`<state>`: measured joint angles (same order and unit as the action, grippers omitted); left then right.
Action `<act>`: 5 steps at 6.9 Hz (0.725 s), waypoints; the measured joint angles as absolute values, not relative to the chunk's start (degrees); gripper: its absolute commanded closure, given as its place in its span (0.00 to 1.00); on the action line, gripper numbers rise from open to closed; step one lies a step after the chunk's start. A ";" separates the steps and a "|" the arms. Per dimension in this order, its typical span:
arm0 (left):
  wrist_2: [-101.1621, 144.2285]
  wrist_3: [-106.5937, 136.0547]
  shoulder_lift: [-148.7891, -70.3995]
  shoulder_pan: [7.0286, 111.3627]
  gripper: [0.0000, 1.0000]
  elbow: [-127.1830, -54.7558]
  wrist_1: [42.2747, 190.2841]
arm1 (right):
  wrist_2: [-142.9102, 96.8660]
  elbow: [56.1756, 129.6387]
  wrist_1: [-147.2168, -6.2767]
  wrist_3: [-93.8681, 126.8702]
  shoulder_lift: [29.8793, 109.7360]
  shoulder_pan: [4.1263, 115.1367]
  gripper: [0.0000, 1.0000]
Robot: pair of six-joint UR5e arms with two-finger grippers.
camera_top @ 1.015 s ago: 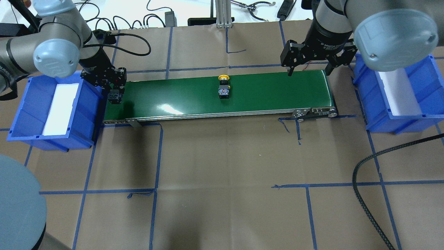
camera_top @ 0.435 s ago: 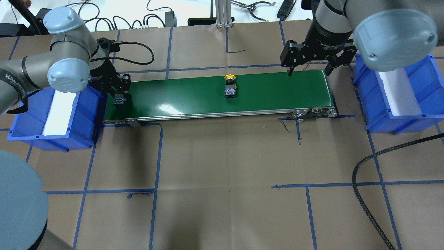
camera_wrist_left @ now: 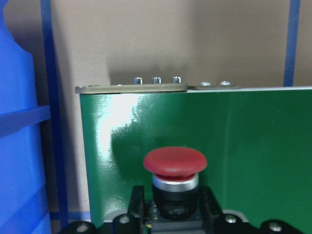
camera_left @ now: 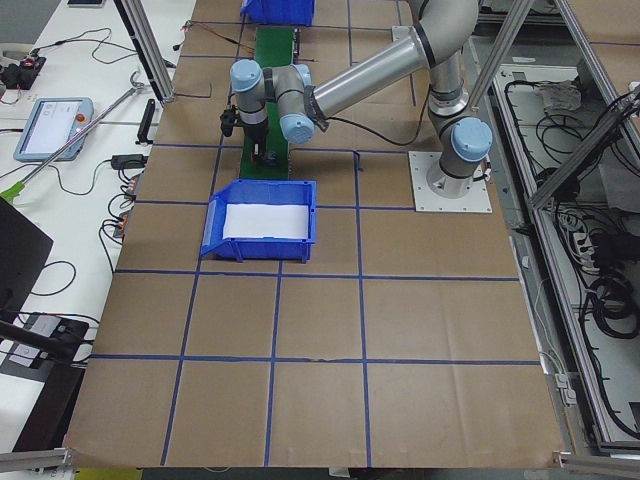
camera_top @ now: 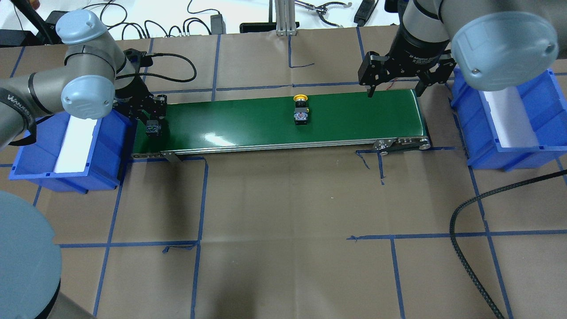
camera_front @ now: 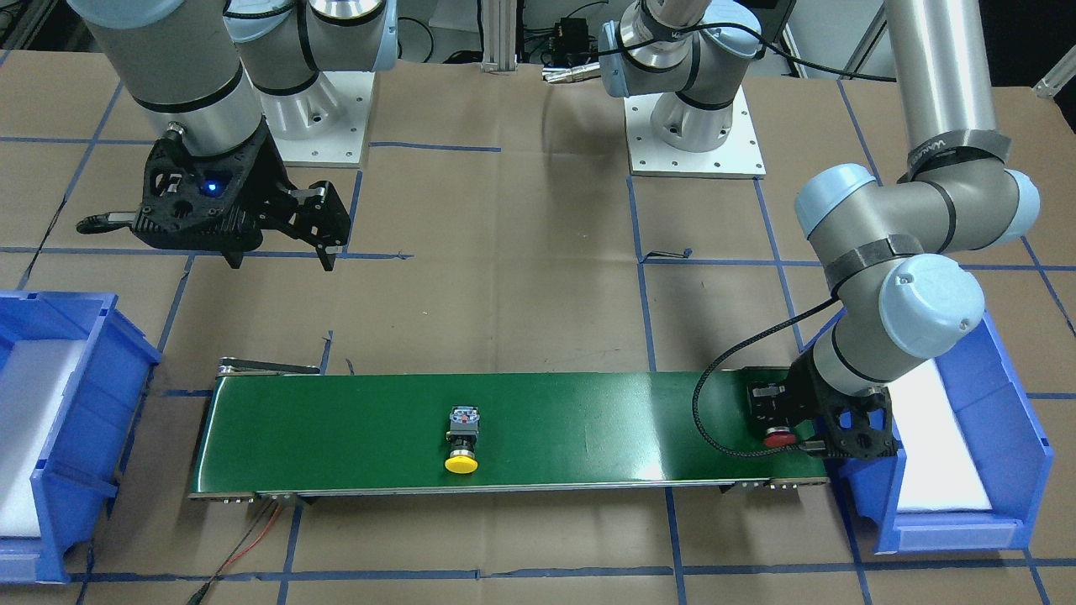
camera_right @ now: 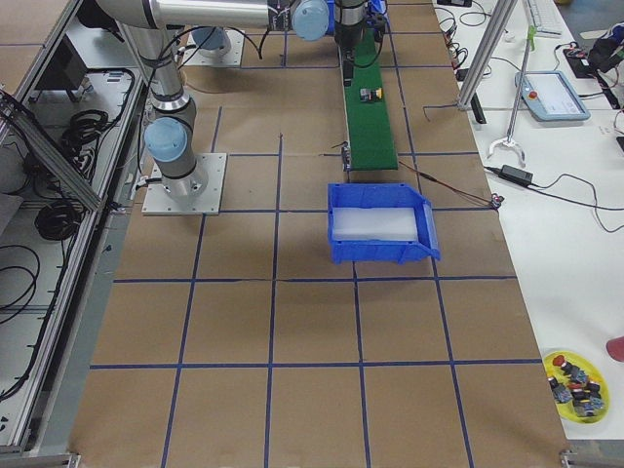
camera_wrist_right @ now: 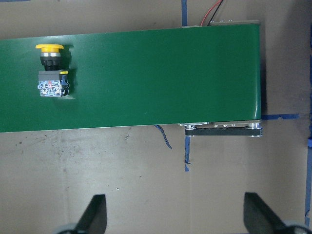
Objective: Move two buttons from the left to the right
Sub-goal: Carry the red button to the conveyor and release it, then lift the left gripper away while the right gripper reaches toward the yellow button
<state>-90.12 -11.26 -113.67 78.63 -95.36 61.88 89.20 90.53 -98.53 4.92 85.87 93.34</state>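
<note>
The yellow-capped button (camera_top: 301, 109) lies on its side on the green conveyor belt (camera_top: 230, 119), near the middle; it also shows in the front view (camera_front: 462, 437) and the right wrist view (camera_wrist_right: 51, 73). My left gripper (camera_top: 153, 123) is shut on the red-capped button (camera_wrist_left: 174, 168) and holds it low over the belt's left end; the red cap shows in the front view (camera_front: 779, 437). My right gripper (camera_top: 394, 92) is open and empty, hovering above the paper on the near side of the belt's right end, well right of the yellow button.
A blue bin (camera_top: 26, 146) with a white liner stands left of the belt, right next to my left gripper. A second blue bin (camera_top: 469, 128) stands right of the belt. A black cable (camera_top: 460, 212) hangs above the brown paper at front right.
The yellow button has travelled to the right along the belt. My left gripper with the red button shifted slightly right over the belt's left end, then stayed still. The right gripper has not moved.
</note>
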 measured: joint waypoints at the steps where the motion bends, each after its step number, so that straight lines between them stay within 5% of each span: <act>1: -90.08 -11.18 -113.68 78.60 0.00 -95.27 61.83 | 89.21 90.53 -98.52 4.92 85.88 93.34 0.00; 5: -90.16 -10.78 -111.60 78.51 0.00 -90.62 68.07 | 89.19 90.60 -98.57 4.92 85.83 93.34 0.00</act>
